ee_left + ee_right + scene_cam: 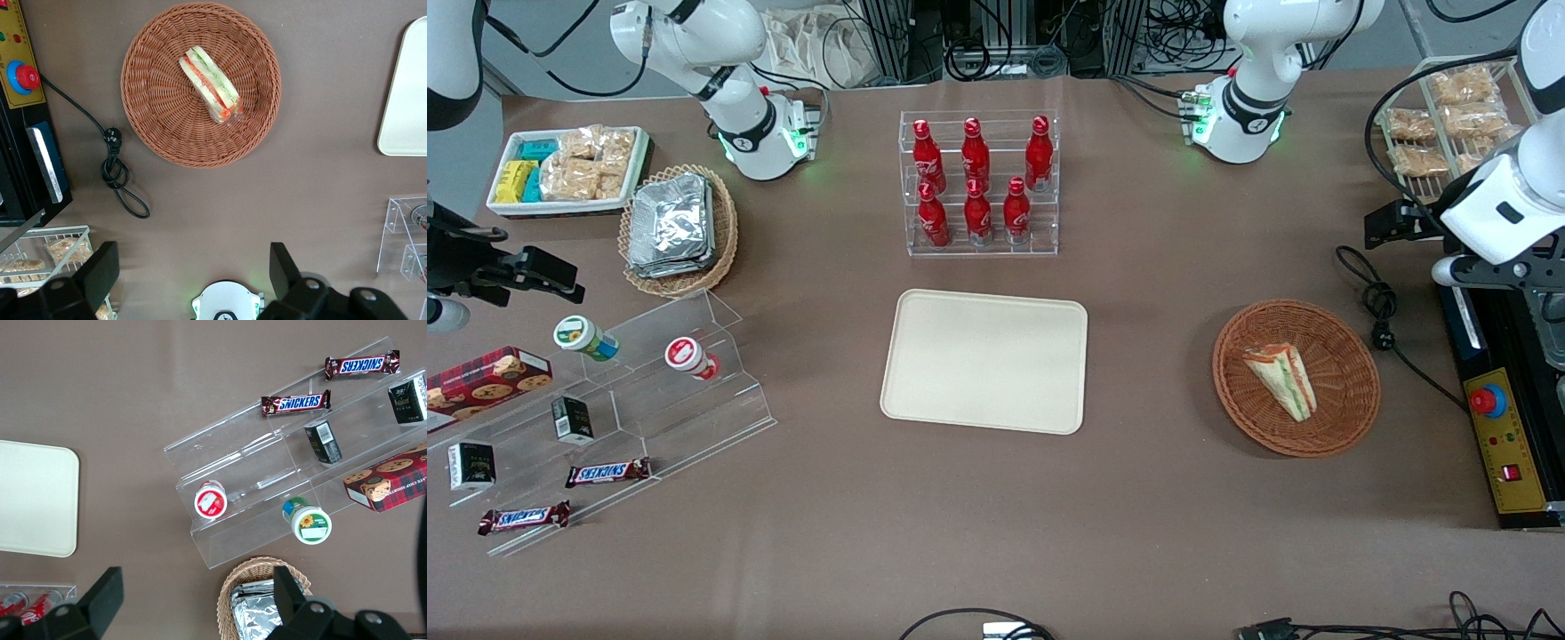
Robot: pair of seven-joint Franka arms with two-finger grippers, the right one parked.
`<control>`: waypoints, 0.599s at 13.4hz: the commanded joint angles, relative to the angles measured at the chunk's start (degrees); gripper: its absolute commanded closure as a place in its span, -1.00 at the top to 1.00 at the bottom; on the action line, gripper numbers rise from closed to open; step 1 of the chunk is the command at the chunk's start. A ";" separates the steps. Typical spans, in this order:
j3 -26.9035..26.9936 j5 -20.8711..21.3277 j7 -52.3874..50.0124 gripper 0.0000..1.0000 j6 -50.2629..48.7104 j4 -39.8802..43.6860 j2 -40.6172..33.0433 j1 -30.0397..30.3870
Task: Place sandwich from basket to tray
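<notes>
1. The sandwich (1280, 380) lies flat inside the orange-brown basket (1352, 356), toward the working arm's end of the table, untouched. Seen from the front, its point aims toward about five o'clock and its striped filling edge faces up, probably so it is easy to spot.
2. The cream tray (984, 360) sits bare at the table's centre, well apart from the basket, with open cloth between them, which I would guess leaves a free path for carrying.
3. The left gripper (193, 280) hangs high, away from the basket, jaws spread wide and holding nothing.
4. The front view shows that gripper to the right of the basket. The wrist view shows its two fingers (100, 270) apart and a coiled black cable (120, 180) just beside the basket.
</notes>
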 commanded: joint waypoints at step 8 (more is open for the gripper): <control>0.86 0.10 -0.13 1.00 3.21 -0.32 6.26 1.99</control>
